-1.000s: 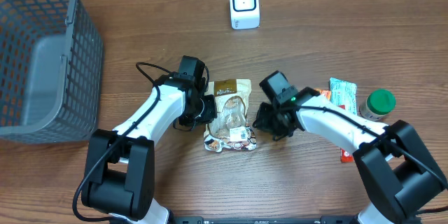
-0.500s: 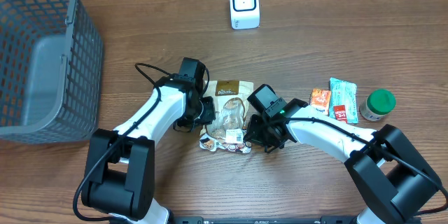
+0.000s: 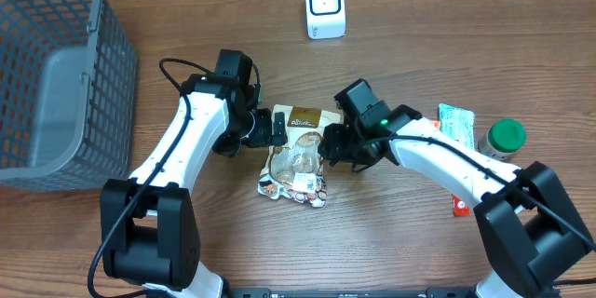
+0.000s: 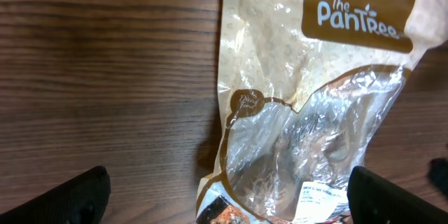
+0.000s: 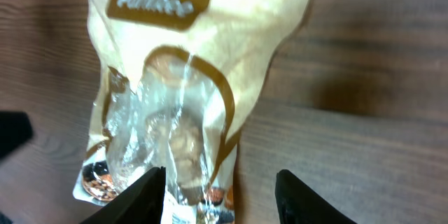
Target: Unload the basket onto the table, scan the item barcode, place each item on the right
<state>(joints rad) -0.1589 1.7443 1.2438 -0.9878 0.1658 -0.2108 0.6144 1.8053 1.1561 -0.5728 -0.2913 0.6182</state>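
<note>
1. Wooden surface (image 3: 419,37) fills the overhead view, with a grey mesh basket (image 3: 56,65) at the upper left and a small white scanner (image 3: 325,6) standing at the top centre.
2. The item, a tan and brown snack pouch (image 3: 296,154) with a clear window, lies flat near the middle of the frame. Its brown label end points toward the scanner, well apart from it.
3. The left hand (image 3: 268,128) sits just beside the pouch's upper left edge. In its wrist view the fingers (image 4: 80,196) stand wide apart at the two bottom corners, released and gripping nothing.
4. The right hand (image 3: 331,144) sits at the pouch's right edge. Its wrist view shows the fingers parted, one over the pouch's side and the other over bare wood, with nothing clamped.
5. At the right of the overhead frame lie a teal packet (image 3: 456,130) and a green-lidded jar (image 3: 506,138). Lower down, a red packet (image 3: 460,208) shows partly from under the arm.
</note>
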